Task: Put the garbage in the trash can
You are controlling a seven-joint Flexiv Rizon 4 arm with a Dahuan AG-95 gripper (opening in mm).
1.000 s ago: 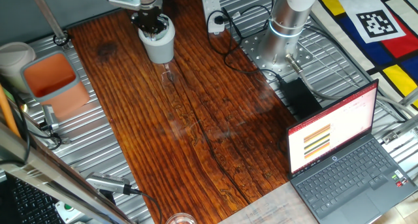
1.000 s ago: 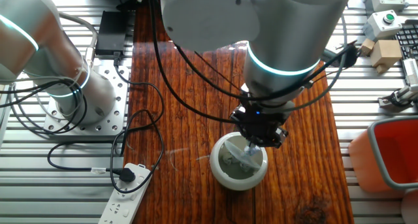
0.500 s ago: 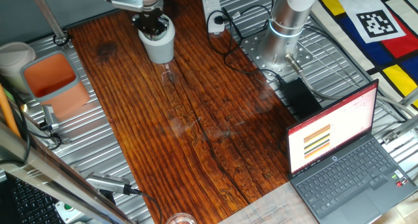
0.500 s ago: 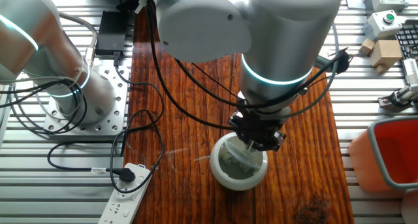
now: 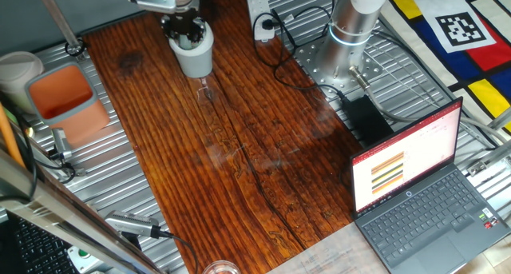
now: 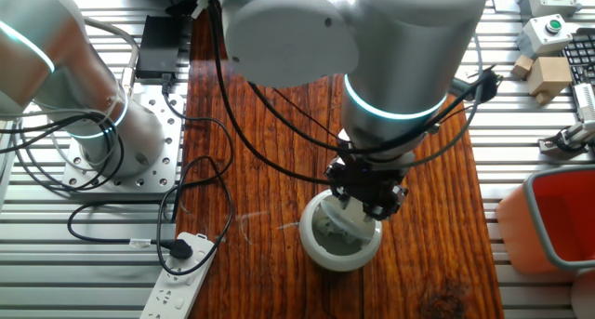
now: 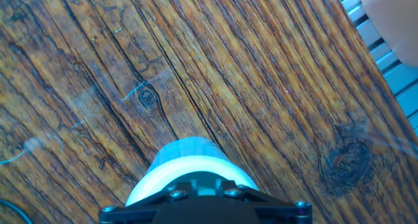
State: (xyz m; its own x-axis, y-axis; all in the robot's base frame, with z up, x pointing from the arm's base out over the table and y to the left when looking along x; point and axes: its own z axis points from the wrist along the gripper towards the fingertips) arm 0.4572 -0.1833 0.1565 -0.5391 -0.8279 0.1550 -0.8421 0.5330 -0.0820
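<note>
The trash can (image 5: 195, 58) is a small light-grey round cup standing on the far end of the wooden table; it also shows in the other fixed view (image 6: 314, 249) and in the hand view (image 7: 189, 160). My gripper (image 5: 184, 34) hangs straight over the cup's mouth, with its pale fingers (image 6: 350, 220) reaching down inside the rim. The black hand mount (image 7: 206, 199) hides the fingertips in the hand view, so I cannot tell whether the jaws are open or shut. No white paper wads show on the table; the cup's inside shows in the other fixed view, with something white in it.
A rectangular bin with an orange inside (image 5: 62, 98) stands at the table's left edge, also in the other fixed view (image 6: 556, 217), with a pale round tub (image 5: 17, 68) behind it. A power strip (image 6: 181, 280), cables, the arm's base (image 5: 351, 30) and a laptop (image 5: 423, 194) surround the table.
The hand has sunk slightly and shifted a little over the cup. The cup has not moved.
</note>
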